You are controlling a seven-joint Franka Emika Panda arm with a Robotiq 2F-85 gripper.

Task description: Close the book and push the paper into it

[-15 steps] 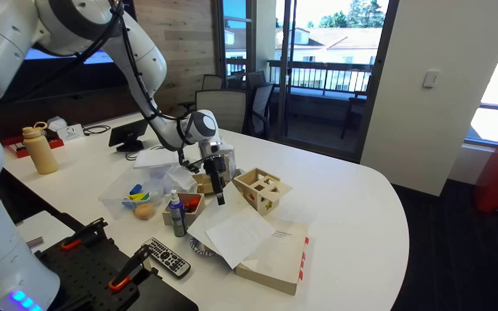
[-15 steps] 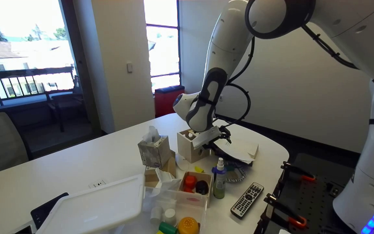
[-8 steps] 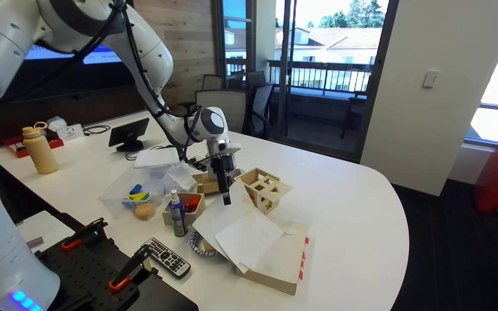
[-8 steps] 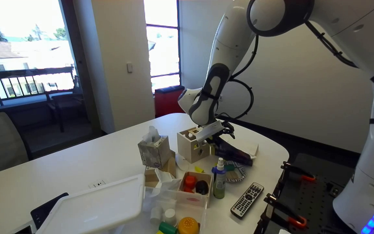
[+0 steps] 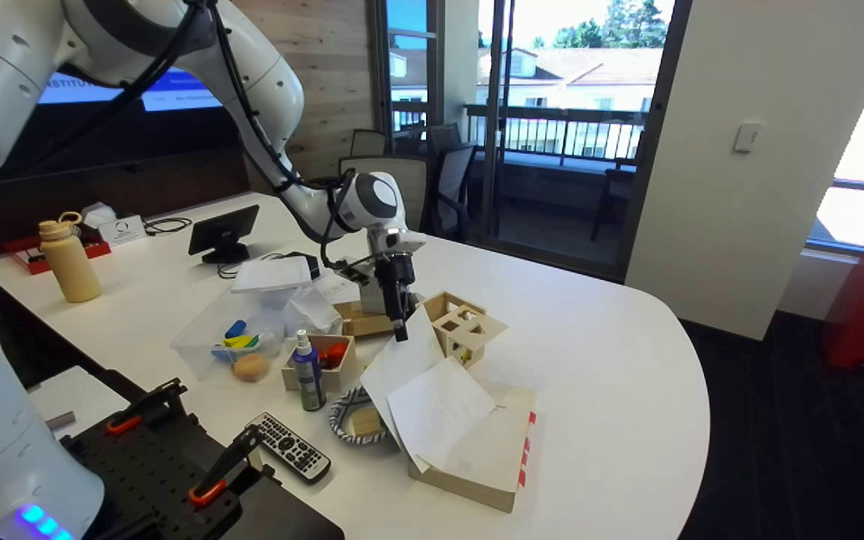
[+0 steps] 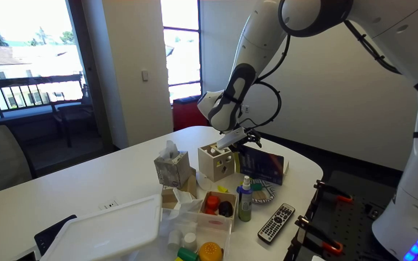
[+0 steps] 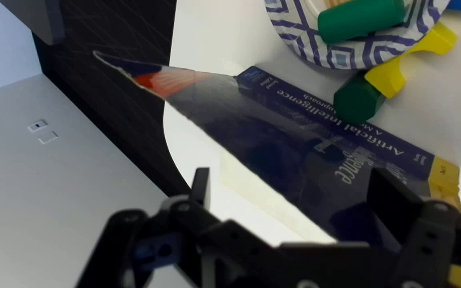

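Observation:
The book [image 5: 481, 457] lies on the table with its page block flat. Its front cover is raised steeply, showing a dark blue outer face [image 6: 261, 165] in an exterior view. The paper [image 5: 436, 409], a white sheet, leans on the pale inside of the cover, its lower end over the pages; the cover hides it from the wrist view. My gripper [image 7: 290, 180] is open at the cover's far part. The free edge of the blue cover [image 7: 270, 144] runs between the wide-apart fingers, with one finger [image 7: 388, 200] on its outer side; contact cannot be made out.
The wooden holed cube [image 6: 216, 163] stands close beside the gripper and book. A patterned bowl [image 5: 357, 416] with blocks sits by the spine. Nearby are a spray bottle [image 6: 245, 201], a remote [image 5: 289, 448], a tissue box [image 6: 173, 168] and a small wooden box [image 6: 220, 208].
The cover has swung up from a low slant to nearly upright. The paper has tilted with it toward the pages. My gripper has moved up and toward the pages, uncovering more of the bowl.

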